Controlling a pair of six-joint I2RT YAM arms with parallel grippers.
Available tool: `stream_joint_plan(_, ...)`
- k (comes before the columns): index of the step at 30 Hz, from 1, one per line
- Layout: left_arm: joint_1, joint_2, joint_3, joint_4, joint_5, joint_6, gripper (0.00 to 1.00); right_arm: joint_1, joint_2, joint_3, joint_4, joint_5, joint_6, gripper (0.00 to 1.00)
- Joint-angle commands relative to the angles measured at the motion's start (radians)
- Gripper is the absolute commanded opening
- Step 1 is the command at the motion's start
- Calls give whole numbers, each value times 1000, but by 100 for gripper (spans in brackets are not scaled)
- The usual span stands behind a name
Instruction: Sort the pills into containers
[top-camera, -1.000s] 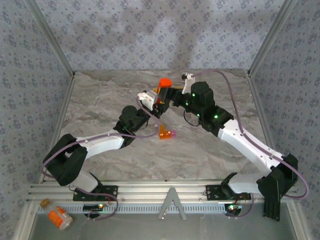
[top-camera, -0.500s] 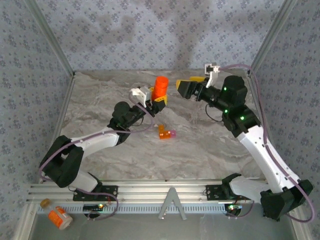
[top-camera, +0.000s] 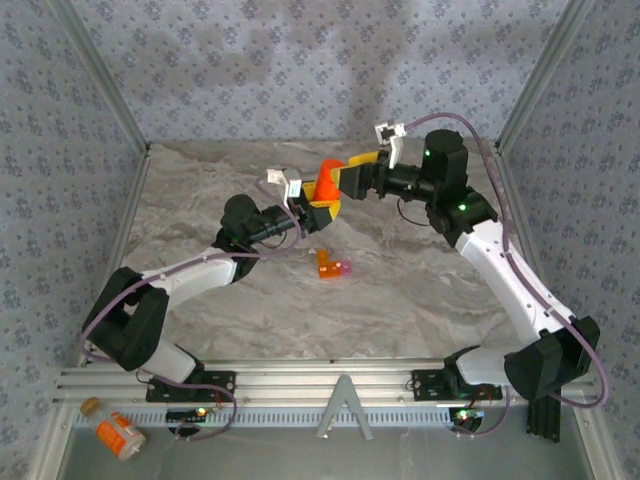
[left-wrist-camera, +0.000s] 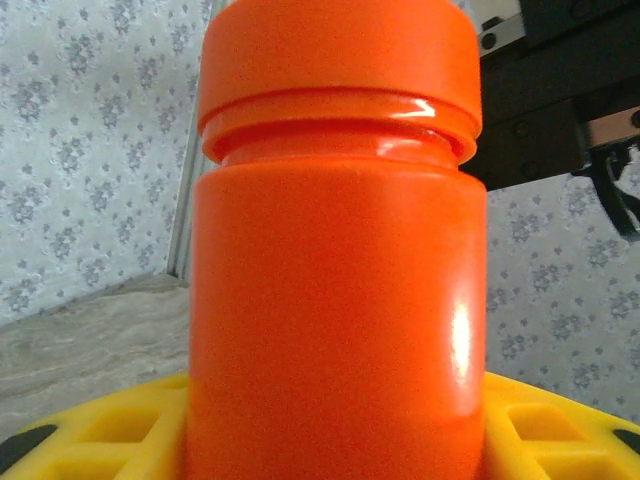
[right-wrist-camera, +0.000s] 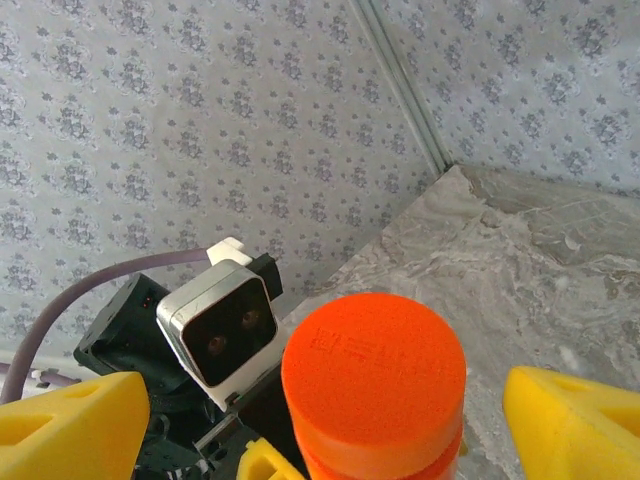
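We see the left jaws closed on the pill bottle (top-camera: 324, 187), a smooth, glossy orange cylinder of opaque plastic, held over the back middle of the surface (top-camera: 420, 290). In the left wrist view the bottle (left-wrist-camera: 335, 330) stands upright between yellow pads (left-wrist-camera: 110, 430) whose faces are moulded into a grid of shallow square pockets; they press its lower body from both sides. Its cap (left-wrist-camera: 340, 50) is a broader, matte orange disc above a narrow neck ring.

The right jaws stand open around the cap without touching it. From the right wrist we look down on the round cap top (right-wrist-camera: 373, 360), faintly embossed with lettering, and the blunt yellow fingertips (right-wrist-camera: 575, 425) sit apart from it, one on each side. Behind the cap is the boxy white left wrist camera (right-wrist-camera: 220, 325).

The small box (top-camera: 334, 266), orange with a pink end, lies flat on the grey marbled surface, nearer the arms' bases than the bottle. The walls (top-camera: 300, 70) carry a small floral pattern. A labelled bottle (top-camera: 118, 435), orange with a white wrap, lies on its side at the near left corner.
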Motion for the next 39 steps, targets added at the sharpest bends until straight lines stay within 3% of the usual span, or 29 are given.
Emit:
stream_joint_plan(1,6,3,44,39,59,-33,0,6,23,33,7,-37,-20,92)
stream_joint_plan(7,5,5,46,40,62,-35,0,13,45,38,22,-49,-8,87)
stream_joint_plan(21,5,7,50,42,64,-37,0,17,62,34,34,-63,3,63)
stream_joint_plan(28,6,9,52,40,65,-33,0,23,69,34,35,-71,6,35)
stream_joint_plan(31,6,7,56,35,61,-28,0,28,68,26,35,-66,6,28)
stream_joint_plan(39,5,-12,60,-28,-22,42,0,89,49,16,-65,50,-126,23)
